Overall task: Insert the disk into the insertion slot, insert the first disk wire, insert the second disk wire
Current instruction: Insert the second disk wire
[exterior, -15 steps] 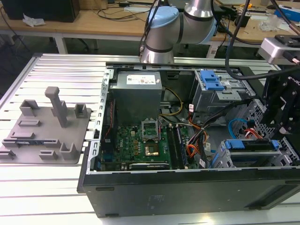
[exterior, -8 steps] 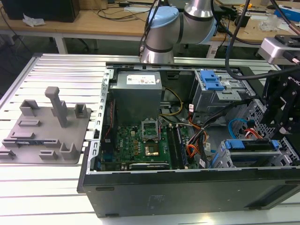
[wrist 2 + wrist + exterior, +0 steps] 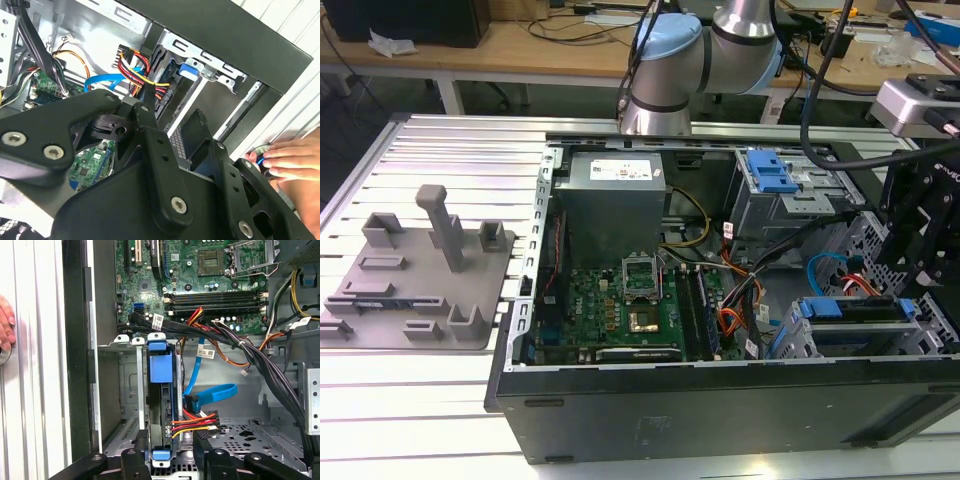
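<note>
1. Labels first: a white sticker [image 3: 615,172] sits on the power supply [image 3: 612,205] in the exterior view, but its print can't be made out.
2. In the first wrist view, two white tags [image 3: 158,321] hang on cables over the motherboard [image 3: 200,275]. Their print can't be made out either.
3. The gripper [image 3: 170,460] hangs over the exterior view's right end of the PC case [image 3: 720,400], inside the open top.
4. Its jaws stand apart at a moderate width. In the second wrist view, perforated metal shows through the gap and nothing is held.
5. In the first wrist view the fingers [image 3: 134,460] sit on either side of the disk's near end. Contact can't be told.
6. The disk [image 3: 160,371] stands edge-on in its blue carrier, seated down inside the insertion slot [image 3: 129,390]. It's at the case's near-right corner in the exterior view.
7. A red/yellow/black wire bundle [image 3: 197,422] reaches the disk's end, close to one finger. Whether it's plugged in can't be told.
8. A blue data cable [image 3: 215,392] loops just beside the disk, its connector near but apart from the carrier.
9. A person's hand [image 3: 292,160] rests on the table [image 3: 35,390] outside the case wall.
10. A grey fixture plate [image 3: 420,285] lies well apart, at the exterior view's left.
</note>
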`<act>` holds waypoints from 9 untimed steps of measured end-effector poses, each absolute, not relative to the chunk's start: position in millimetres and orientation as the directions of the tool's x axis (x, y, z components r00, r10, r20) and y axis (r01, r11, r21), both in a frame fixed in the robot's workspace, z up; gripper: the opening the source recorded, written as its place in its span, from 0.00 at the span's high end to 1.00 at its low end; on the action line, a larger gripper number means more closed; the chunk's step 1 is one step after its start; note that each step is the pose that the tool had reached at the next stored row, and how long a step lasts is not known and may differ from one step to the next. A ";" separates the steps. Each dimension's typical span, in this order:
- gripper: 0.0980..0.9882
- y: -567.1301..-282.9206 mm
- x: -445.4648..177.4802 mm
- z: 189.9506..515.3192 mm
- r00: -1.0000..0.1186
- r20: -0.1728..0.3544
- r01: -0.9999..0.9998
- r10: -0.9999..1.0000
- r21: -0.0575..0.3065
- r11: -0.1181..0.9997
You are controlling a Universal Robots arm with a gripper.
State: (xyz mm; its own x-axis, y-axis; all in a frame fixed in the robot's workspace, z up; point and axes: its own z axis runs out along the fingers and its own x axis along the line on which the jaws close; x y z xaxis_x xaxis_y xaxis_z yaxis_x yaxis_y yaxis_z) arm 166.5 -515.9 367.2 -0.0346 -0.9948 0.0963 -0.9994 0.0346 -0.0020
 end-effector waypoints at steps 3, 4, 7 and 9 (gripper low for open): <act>0.56 -515.9 166.6 367.2 -0.035 0.097 -0.999 -0.995 -0.002 0.035; 0.56 -515.9 166.6 367.2 -0.035 0.097 -0.999 -0.995 -0.002 0.035; 0.56 -496.2 166.6 373.9 -0.034 0.145 -0.999 -0.989 0.004 0.034; 0.56 -483.5 165.5 375.1 -0.033 0.185 -0.999 -0.982 0.008 0.035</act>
